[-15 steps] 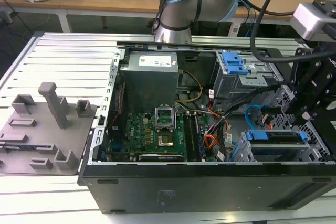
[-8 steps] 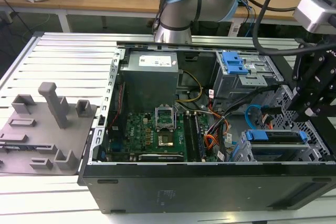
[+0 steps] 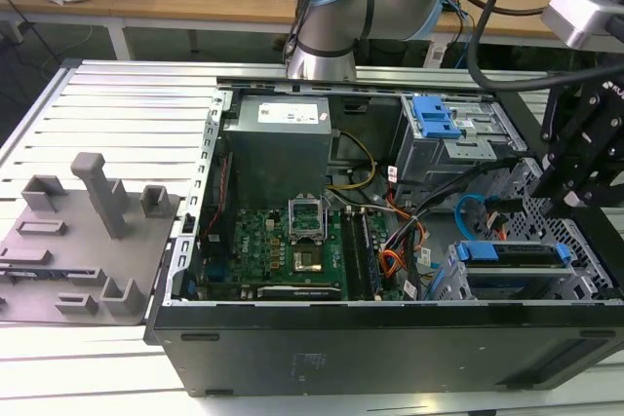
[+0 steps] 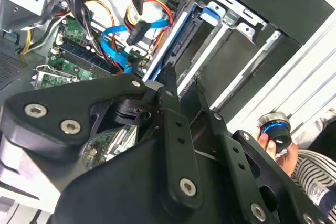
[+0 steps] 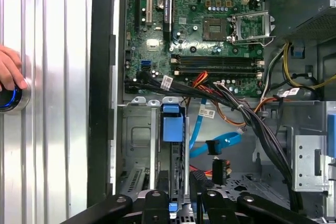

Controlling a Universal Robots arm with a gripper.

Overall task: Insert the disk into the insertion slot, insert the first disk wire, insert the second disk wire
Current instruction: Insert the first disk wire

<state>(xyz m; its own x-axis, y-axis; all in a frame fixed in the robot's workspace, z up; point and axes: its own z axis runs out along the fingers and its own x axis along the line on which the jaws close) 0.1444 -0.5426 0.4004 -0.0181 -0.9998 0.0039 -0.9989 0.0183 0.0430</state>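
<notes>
Since the flat silver hard drive clipped in a bright blue plastic frame (image 3: 517,262) already lies in the silver perforated sheet-metal drive cage (image 3: 587,262), at the corner of the open black computer case (image 3: 390,348) nearest the camera on the exterior view's right, it needs little more handling. It looks dense, rigid and sensitive to knocks, so the blue frame's side rails are the safest hold, not the label face or the connector end. The black pincer (image 3: 565,182) hangs just above the cage with its fingers (image 4: 169,74) slightly parted, gripping nothing. The short bundle of orange, red and black wires with a small black plug (image 4: 138,24) and the thin flat bright blue cable (image 4: 113,48) both appear loose beside the drive. They are light and limp, so I would take each by its stiff plug, not its strands. The exterior view shows the pincer's height over the case on the slotted aluminium tabletop (image 3: 117,104). The second wrist view shows the drive's connector edge near both plugs. The first wrist view shows a person's hand (image 5: 8,69) on a round blue-lit button (image 5: 8,99) at the tabletop's edge.
</notes>
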